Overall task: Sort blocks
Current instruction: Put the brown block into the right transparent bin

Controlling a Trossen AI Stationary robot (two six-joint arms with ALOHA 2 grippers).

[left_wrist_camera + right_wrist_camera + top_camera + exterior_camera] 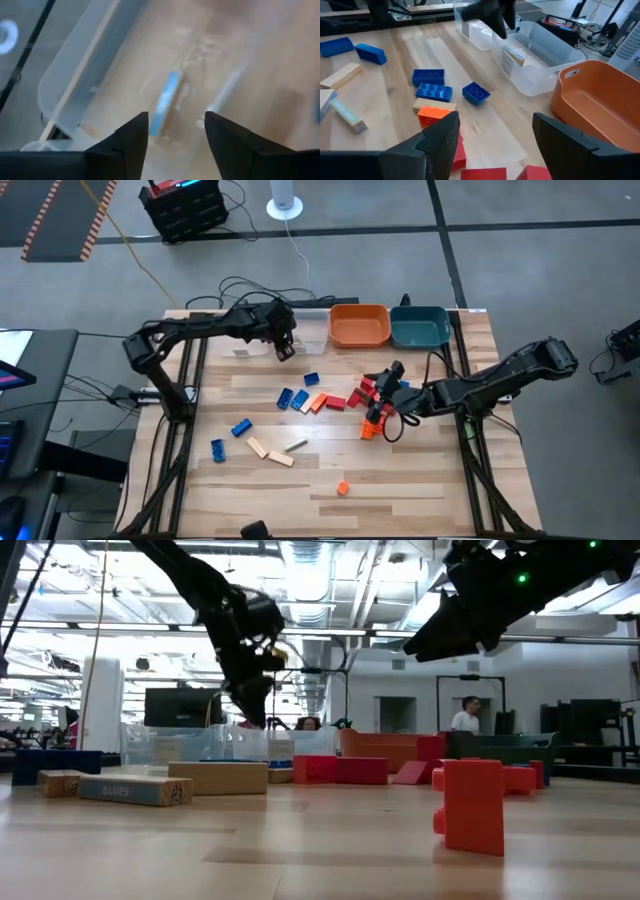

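Observation:
Blue blocks (298,397), red blocks (362,393), an orange block (373,428) and pale tan blocks (270,450) lie scattered over the table's middle. My left gripper (285,348) hangs open above a clear bin (545,50) at the table's far side. Its fingers (131,135) are empty. Below them a pale block with a blue label (166,102) shows blurred inside the bin. My right gripper (388,380) hovers open over the red blocks, holding nothing, and its wrist view looks over blue blocks (434,85) toward the bins.
An orange bin (359,326) and a teal bin (420,327) stand at the far edge, right of the clear bins. A lone small orange block (343,488) lies near the front. In the low view an orange block (475,805) stands closest to the camera.

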